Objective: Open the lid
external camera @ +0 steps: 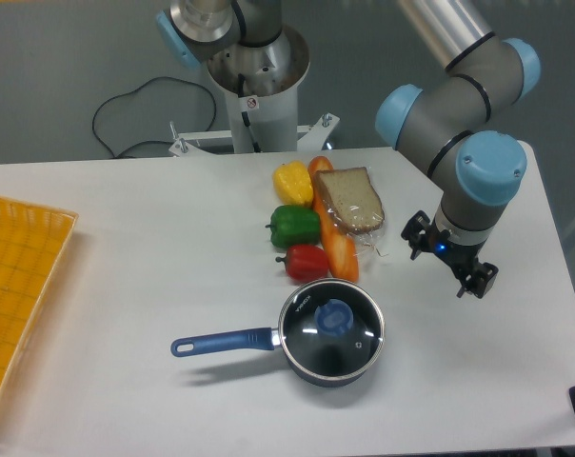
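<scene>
The round glass lid (332, 321) with its blue knob lies flat on the dark saucepan (307, 369), whose long blue handle (223, 341) points left. The pan stands at the front middle of the white table. My gripper (449, 258) hangs to the right of the pan and a little farther back, pointing down, apart from the lid. Its two black fingers (417, 234) stand spread with nothing between them.
Behind the pan lie a red pepper (307, 261), green pepper (294, 226), yellow pepper (293, 181), a carrot (339, 249) and bagged bread (349, 200). A yellow basket (16, 286) sits at the left edge. The robot base (254, 86) stands at the back.
</scene>
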Tool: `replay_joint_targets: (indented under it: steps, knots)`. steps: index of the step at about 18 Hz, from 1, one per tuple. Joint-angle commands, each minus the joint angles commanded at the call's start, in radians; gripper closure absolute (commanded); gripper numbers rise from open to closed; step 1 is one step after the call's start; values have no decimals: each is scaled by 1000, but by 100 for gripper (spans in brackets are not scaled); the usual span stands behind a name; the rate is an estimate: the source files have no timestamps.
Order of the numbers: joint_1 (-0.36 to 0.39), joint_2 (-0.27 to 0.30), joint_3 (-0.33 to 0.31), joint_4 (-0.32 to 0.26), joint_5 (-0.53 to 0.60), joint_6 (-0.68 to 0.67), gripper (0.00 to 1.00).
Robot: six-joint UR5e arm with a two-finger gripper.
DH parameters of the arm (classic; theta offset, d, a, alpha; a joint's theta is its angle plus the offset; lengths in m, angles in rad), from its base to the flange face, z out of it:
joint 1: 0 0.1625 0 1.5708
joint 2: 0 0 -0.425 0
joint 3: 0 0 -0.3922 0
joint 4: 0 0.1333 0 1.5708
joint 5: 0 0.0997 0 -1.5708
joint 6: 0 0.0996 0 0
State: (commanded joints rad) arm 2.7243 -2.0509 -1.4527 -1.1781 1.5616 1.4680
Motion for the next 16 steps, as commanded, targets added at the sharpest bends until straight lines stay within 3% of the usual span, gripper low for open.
replay_joint_targets:
  steps: [8, 16]
  knots:
    - [0, 3, -2, -2, 11, -6, 0]
    - [-3, 43, -26, 0, 6, -6, 0]
